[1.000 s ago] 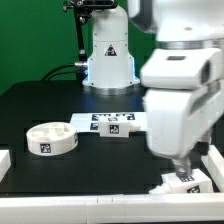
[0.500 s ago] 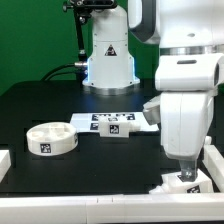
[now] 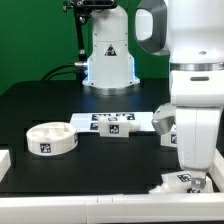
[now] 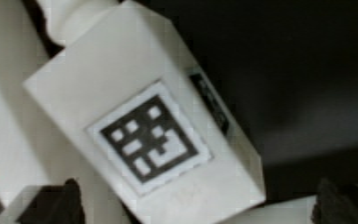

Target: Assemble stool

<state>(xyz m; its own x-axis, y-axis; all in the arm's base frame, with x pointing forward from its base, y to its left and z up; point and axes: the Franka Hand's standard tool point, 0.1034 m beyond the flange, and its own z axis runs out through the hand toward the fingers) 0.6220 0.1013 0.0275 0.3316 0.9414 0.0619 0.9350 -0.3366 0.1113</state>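
Green backdrop stands behind a black table (image 3: 40, 100) in the exterior view. At the left of the frame lies the round seat disc (image 3: 50, 138) of the stool, with one tag on its side. Near the middle lies the marker board (image 3: 95, 119), and a small tagged block (image 3: 116, 130) sits at its front edge. The white arm (image 3: 195, 110) fills the right side and reaches down to the lower right corner, where a block leg (image 3: 183, 182) lies. A second leg (image 3: 165, 122) shows just beside the arm. In the wrist view the gripper (image 4: 197, 203) has its dark fingers (image 4: 51, 200) spread wide, one on each side of the block leg, and they do not pinch it.
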